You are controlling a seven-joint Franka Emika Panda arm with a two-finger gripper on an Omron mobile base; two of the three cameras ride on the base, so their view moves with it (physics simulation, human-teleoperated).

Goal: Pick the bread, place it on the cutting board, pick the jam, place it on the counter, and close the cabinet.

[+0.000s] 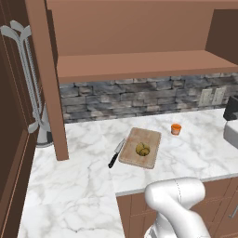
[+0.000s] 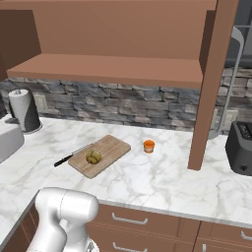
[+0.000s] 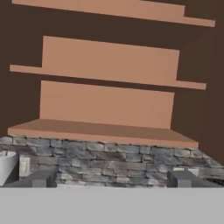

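The white arm's [image 1: 176, 204] bulky joint sits low, just in front of the counter's [image 1: 74, 186] front edge. In the hand view the gripper [image 3: 112, 178] points level and forward, its two dark fingertips [image 3: 38, 179] set wide apart, jaws spread and apparently empty.

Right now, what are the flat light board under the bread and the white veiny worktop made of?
The flat light rectangular board looks like matt wood: tan, with visible grain lines. The white worktop looks like polished marble, going by its grey veins, though it could be imitation stone.
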